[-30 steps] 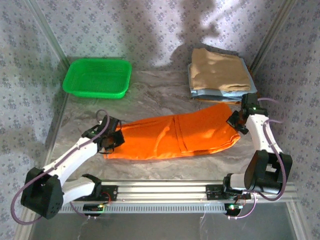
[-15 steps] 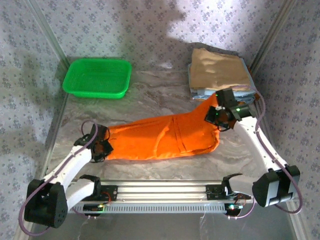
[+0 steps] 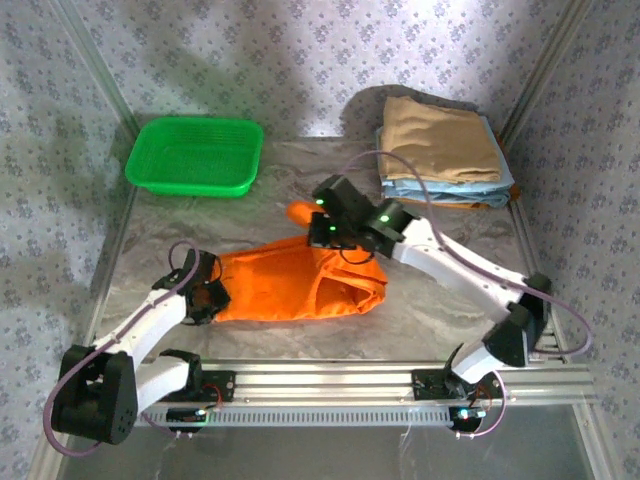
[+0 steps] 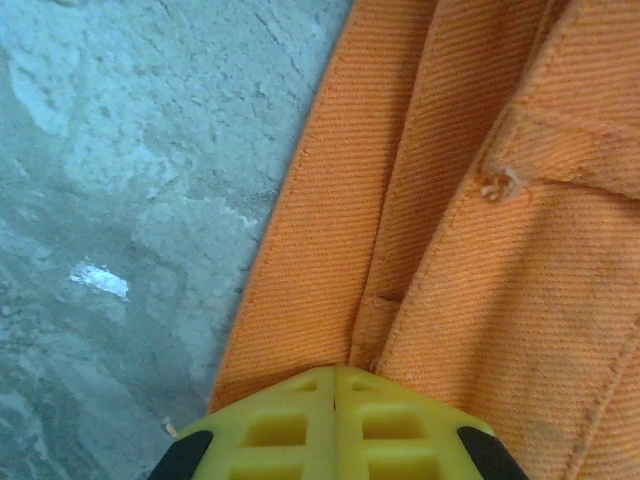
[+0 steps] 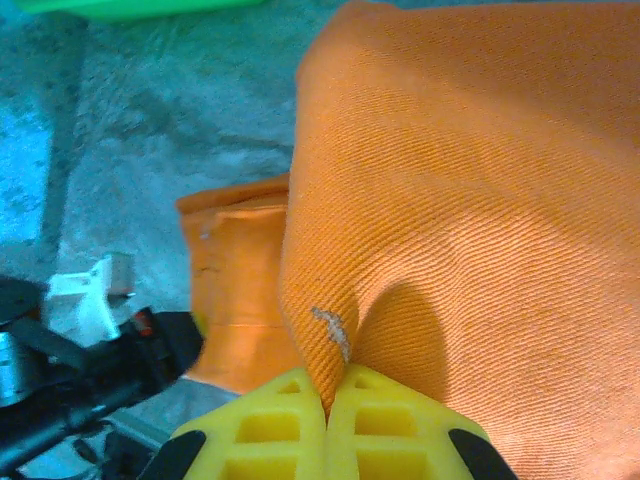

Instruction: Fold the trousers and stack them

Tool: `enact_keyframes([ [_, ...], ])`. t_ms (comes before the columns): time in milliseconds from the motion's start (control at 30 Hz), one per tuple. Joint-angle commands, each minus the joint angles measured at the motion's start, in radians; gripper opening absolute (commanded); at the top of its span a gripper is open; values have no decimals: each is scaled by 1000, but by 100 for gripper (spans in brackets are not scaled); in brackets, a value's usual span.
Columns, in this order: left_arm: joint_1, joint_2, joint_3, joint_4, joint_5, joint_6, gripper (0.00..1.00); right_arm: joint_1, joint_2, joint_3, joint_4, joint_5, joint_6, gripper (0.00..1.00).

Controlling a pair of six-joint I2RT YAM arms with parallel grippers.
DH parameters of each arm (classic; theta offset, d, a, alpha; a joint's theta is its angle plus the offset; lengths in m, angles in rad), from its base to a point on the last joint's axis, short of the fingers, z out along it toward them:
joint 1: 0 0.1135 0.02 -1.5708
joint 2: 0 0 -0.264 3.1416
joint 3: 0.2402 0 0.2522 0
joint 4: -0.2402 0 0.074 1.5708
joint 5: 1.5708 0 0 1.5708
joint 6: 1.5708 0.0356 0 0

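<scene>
Count: one pair of orange trousers (image 3: 300, 285) mid-table and partly doubled over, one green basket (image 3: 195, 155) back left, one folded pile (image 3: 440, 145) back right. Left gripper (image 3: 207, 297) pinches the trousers' left end, right gripper (image 3: 318, 228) pinches a lifted fold. Overhead gives the layout, wrist cams show the weave and stitching.

Orange trousers (image 3: 290, 285), half-folded on table
</scene>
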Motion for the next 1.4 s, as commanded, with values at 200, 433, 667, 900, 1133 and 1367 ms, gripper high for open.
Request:
enact_keyframes([
  [200, 3, -30, -45, 38, 63, 20, 0, 100, 216, 184, 216, -5, 165, 0],
  [433, 4, -68, -62, 40, 72, 24, 0, 185, 363, 320, 207, 3, 195, 0],
  [667, 9, -94, -88, 35, 74, 17, 0, 269, 512, 370, 187, -26, 245, 0],
  [900, 29, -139, -104, 25, 85, -15, 0, 308, 585, 378, 242, -31, 312, 0],
  [1133, 95, -260, -87, -97, 85, -58, 6, 299, 544, 338, 288, -91, 335, 21],
  [1367, 147, -443, -48, -262, 75, -137, 21, 240, 300, 173, 279, -21, 282, 58],
])
